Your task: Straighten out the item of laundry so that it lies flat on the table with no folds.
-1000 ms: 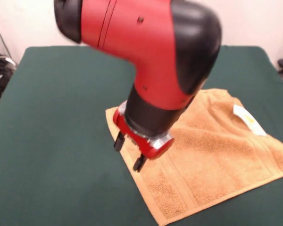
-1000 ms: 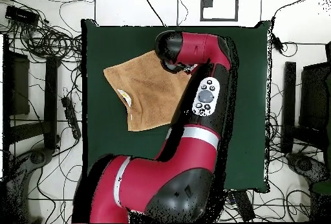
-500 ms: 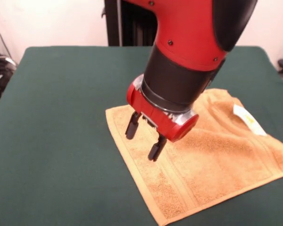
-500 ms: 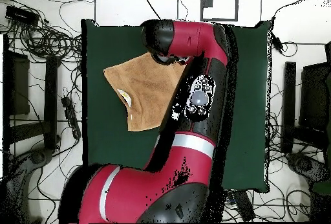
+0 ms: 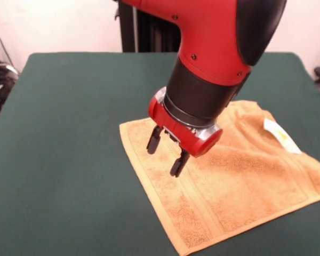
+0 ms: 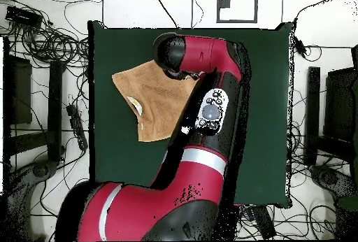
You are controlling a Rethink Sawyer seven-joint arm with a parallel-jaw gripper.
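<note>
The orange-tan towel (image 5: pixel 240 176) lies spread on the green table (image 5: pixel 69 133), right of centre in the front view, with border bands along its left edge and a white tag (image 5: pixel 280 134) at its right side. My gripper (image 5: pixel 165 152) hangs just above the towel's left part, fingers (image 5: pixel 177 162) apart and empty. In the overhead view the towel (image 6: pixel 157 103) lies at the table's upper left (image 6: pixel 112 155). The arm's head covers the gripper and the towel's right corner there.
The red arm (image 6: pixel 210 113) runs across the table's middle in the overhead view. Cables and stands lie on the floor left (image 6: pixel 42 43) and right of the table. A dark post (image 5: pixel 149 26) stands behind the table's far edge.
The gripper has risen off the towel's left edge and shifted slightly right over the towel. The arm's elbow swung up and away. The towel has not moved.
</note>
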